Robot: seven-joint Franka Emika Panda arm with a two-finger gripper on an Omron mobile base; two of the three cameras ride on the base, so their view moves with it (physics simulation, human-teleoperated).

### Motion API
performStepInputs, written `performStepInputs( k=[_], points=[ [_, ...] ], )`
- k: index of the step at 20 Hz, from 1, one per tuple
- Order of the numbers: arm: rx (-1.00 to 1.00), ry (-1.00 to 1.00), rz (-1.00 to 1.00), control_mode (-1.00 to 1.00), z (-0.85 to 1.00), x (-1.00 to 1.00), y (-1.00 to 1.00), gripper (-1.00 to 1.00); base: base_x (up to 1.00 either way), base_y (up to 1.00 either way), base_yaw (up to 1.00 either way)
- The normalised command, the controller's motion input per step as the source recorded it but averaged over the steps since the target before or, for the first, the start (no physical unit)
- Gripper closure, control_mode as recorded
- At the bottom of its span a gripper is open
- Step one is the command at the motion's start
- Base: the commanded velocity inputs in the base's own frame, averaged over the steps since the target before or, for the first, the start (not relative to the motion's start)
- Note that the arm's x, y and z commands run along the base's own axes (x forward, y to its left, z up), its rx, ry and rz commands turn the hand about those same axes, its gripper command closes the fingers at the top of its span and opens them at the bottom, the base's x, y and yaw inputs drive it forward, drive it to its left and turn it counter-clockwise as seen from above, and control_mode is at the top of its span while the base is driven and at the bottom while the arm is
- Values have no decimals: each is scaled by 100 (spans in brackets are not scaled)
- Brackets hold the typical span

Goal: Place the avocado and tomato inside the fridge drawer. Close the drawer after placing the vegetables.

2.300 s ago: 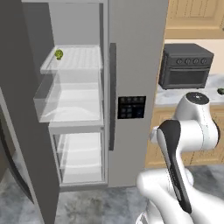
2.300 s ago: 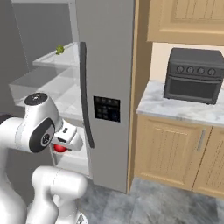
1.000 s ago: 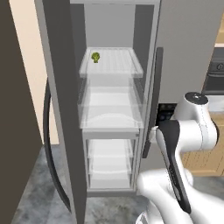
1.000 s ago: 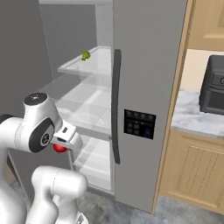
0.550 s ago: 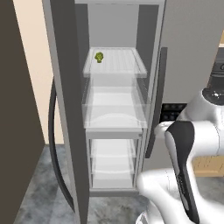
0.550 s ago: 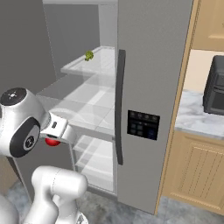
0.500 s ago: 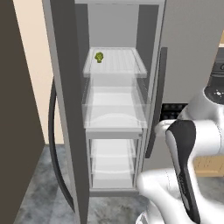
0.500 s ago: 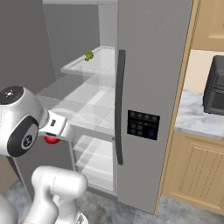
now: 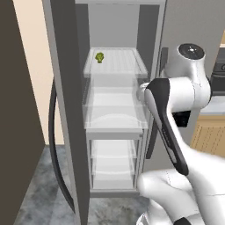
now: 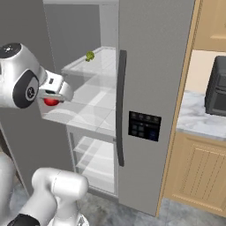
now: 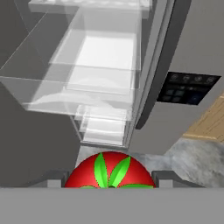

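Open fridge [image 9: 66, 110], arm raised, claw [image 11: 109, 177] clamped on tomato [image 11: 109, 170] beside pulled-out fridge drawer [image 11: 83, 94]

tomato: small red ball [image 11: 109, 170] sits between the gripper [image 11: 109, 179] fingers, before the fridge.
drawer: clear-plastic fridge drawer [image 9: 115, 115] pulled out, below the white ribbed shelf [image 9: 118, 61].

Tomato [image 11: 109, 171]: one, red, green leaves on top.
Small green lumpy item [image 9: 99, 57]: one, on the ribbed shelf.
White ribbed shelf [image 9: 123, 63]: one.
Clear pulled-out fridge drawer [image 9: 114, 115]: one.
Lower clear bins [image 9: 113, 165]: at least one; exact count cannot be told.
Fridge [image 10: 154, 66]: one.
Dark countertop oven [image 10: 217, 88]: one.
Gripper [image 10: 54, 92]: one.
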Motion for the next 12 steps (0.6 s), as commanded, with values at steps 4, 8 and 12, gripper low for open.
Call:
performStepInputs(
  k=[4, 8, 12],
  points=[
    [0, 14, 0, -100, 1, 100, 51, 100, 0, 0, 0],
    [0, 12, 0, -100, -16, 99, 26, 100, 0, 0, 0],
    [0, 7, 4, -100, -43, 97, 0, 100, 0, 0, 0]
  ],
)
